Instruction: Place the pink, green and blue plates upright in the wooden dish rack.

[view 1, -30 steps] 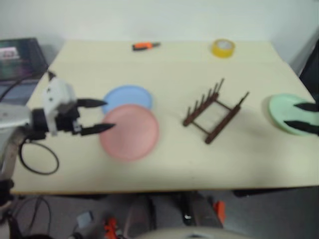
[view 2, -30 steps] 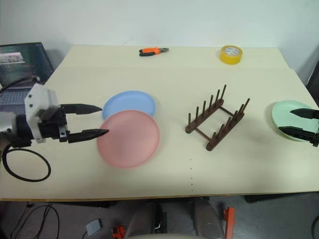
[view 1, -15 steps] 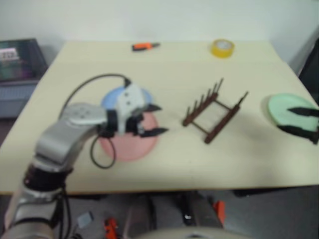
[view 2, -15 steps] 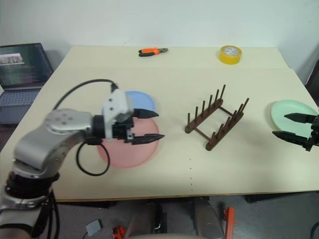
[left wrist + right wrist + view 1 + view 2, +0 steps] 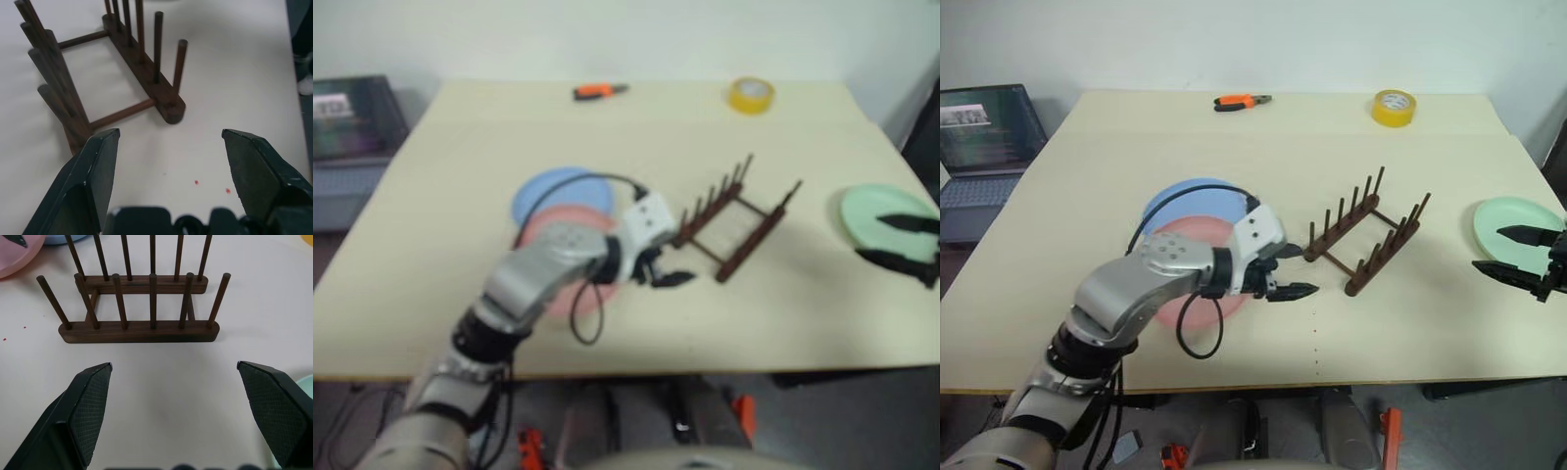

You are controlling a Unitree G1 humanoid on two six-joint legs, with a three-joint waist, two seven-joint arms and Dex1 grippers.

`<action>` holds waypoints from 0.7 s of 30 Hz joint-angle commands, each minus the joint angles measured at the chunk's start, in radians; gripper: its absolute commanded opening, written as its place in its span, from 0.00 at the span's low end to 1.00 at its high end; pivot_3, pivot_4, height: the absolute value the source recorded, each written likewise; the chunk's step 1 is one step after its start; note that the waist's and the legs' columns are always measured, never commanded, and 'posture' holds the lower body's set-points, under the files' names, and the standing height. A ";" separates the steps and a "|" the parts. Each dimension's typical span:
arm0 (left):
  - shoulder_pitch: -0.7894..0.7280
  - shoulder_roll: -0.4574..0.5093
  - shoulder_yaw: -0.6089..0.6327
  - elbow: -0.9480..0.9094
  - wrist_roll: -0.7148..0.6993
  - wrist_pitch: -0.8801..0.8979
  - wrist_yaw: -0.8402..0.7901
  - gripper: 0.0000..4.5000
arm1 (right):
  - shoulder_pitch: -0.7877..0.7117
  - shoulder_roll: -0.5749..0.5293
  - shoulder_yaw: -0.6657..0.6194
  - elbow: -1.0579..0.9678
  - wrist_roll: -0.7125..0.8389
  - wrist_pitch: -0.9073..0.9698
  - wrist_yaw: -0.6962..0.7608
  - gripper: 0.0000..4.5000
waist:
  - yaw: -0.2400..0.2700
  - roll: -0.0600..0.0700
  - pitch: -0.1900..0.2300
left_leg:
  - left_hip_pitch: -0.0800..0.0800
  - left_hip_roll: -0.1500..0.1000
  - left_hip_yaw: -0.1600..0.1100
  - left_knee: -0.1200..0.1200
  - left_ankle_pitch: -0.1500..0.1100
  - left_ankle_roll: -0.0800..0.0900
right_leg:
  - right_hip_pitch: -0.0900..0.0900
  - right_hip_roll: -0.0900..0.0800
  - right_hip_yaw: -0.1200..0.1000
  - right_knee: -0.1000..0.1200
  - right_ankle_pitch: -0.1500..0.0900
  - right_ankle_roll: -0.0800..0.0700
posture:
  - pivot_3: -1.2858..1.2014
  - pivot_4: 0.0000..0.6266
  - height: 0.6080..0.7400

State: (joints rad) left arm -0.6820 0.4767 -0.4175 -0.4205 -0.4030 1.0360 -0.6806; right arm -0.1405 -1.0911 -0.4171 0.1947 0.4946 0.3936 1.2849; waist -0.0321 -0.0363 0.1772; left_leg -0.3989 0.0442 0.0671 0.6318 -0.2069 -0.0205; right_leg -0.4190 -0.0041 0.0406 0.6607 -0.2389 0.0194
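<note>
- Plates, head views: the pink plate [image 5: 1197,279] lies flat on the cream table [image 5: 1087,196], overlapping the blue plate [image 5: 1195,198] behind it. The left gripper [image 5: 1291,271] reaches over the pink plate's edge, fingers apart and empty, just beside the empty wooden dish rack [image 5: 1366,242]. The green plate [image 5: 1513,227] lies far right, with the right gripper [image 5: 1513,254] spread wide over it.
- Left wrist view: apart fingers [image 5: 95,169] frame the rack's near end.
- Right wrist view: wide fingers [image 5: 88,404] face the rack side-on.
</note>
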 commanded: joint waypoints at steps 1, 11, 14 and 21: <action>-0.031 -0.059 -0.057 0.009 0.033 0.039 0.051 0.82 | -0.001 -0.007 -0.042 -0.036 0.024 0.015 -0.006 0.99 | 0.000 0.000 0.000 | 0.000 0.000 0.000 0.000 0.000 0.000 | 0.000 0.000 0.000 0.000 0.000 0.000 | 0.52 0.24 1.00; -0.082 -0.225 -0.154 0.152 0.106 0.117 0.152 0.82 | 0.021 0.002 -0.054 -0.100 0.038 0.062 -0.027 0.99 | -0.001 0.001 0.000 | 0.000 -0.001 -0.003 0.001 0.000 0.000 | 0.000 0.000 0.000 0.000 0.000 0.000 | 0.52 0.24 1.00; -0.087 -0.251 -0.181 0.172 0.125 0.130 0.167 0.82 | 0.033 0.002 -0.063 -0.122 0.047 0.078 -0.035 0.99 | 0.000 0.001 0.000 | 0.000 -0.001 -0.004 0.001 0.000 0.000 | 0.001 0.001 -0.001 0.000 0.000 0.000 | 0.52 0.24 1.00; -0.079 -0.292 -0.190 0.232 0.155 0.123 0.188 0.82 | 0.054 0.001 -0.079 -0.160 0.062 0.107 -0.050 0.99 | 0.000 0.001 0.000 | -0.001 -0.002 -0.005 0.001 0.000 0.000 | 0.001 0.000 -0.001 0.000 0.000 0.000 | 0.52 0.24 1.00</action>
State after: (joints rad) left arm -0.7498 0.1999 -0.6050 -0.1831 -0.2627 1.1710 -0.4996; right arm -0.0874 -1.0865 -0.4524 0.0667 0.5330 0.4924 1.2385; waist -0.0323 -0.0357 0.1769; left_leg -0.3998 0.0420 0.0622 0.6329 -0.2069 -0.0204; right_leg -0.4183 -0.0039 0.0395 0.6606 -0.2389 0.0192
